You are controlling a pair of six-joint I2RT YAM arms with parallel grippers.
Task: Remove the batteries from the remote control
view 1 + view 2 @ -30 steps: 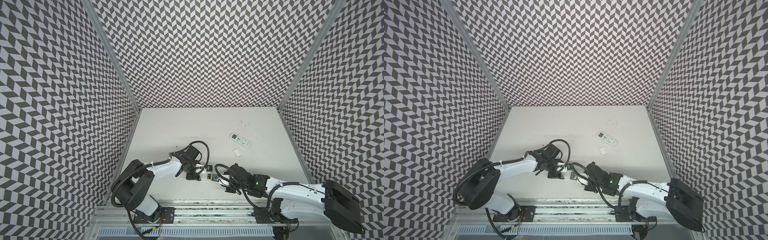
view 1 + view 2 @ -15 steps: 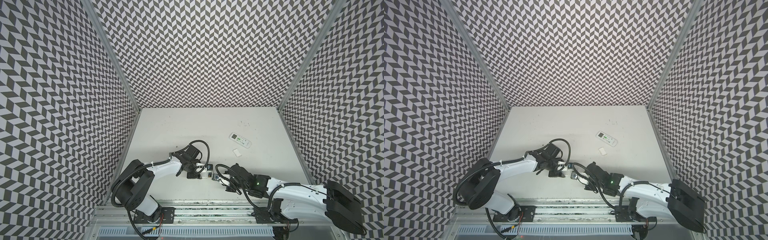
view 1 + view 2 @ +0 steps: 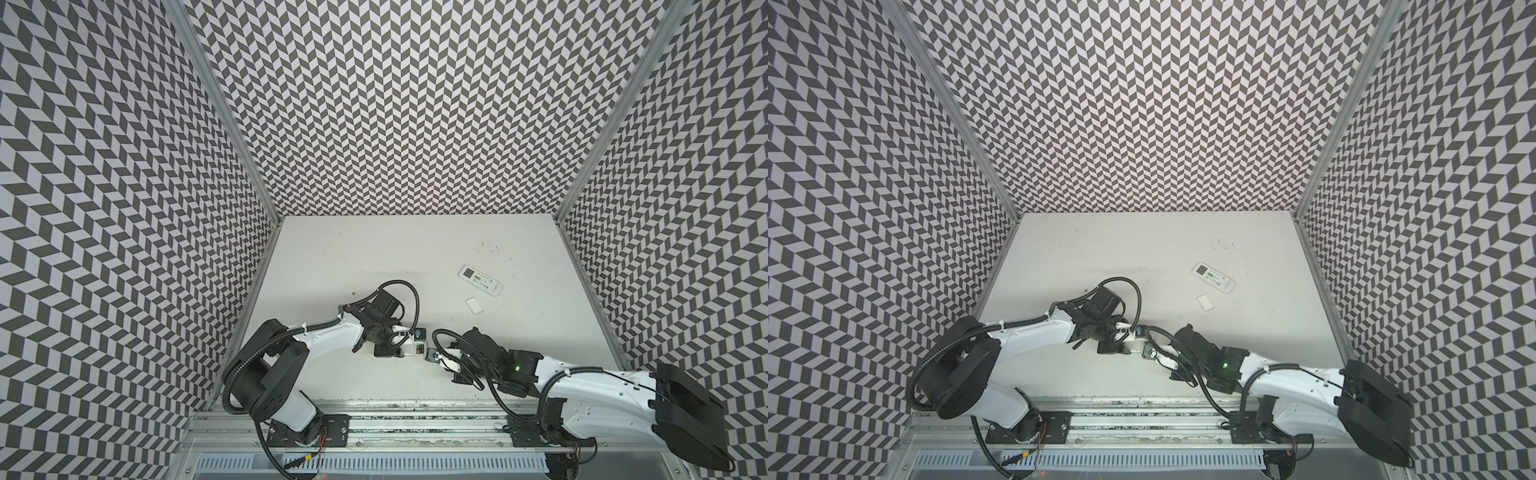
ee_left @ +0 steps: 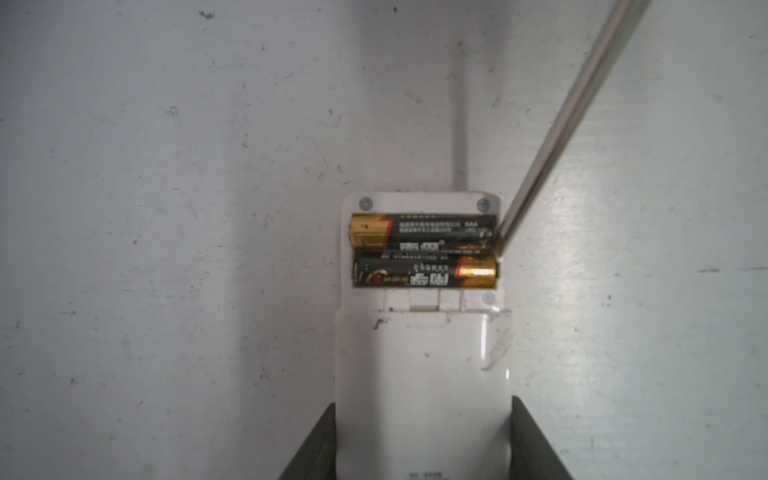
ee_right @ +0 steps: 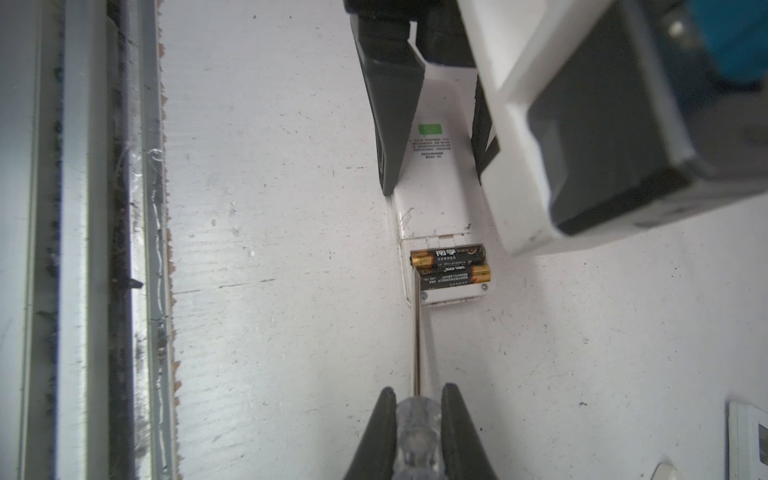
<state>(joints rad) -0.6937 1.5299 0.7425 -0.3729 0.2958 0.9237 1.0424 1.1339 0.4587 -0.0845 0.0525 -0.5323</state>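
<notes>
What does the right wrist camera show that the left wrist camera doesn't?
Only the right wrist view: the right claw shut on the screwdriver's clear handle, the green sticker on the remote control's back, and the metal rail. Only the left wrist view: nothing new, just a nearer look at the compartment. Both: the left claw gripping the remote control, the two batteries seated in the open compartment, and the screwdriver's tip at one battery's end.
</notes>
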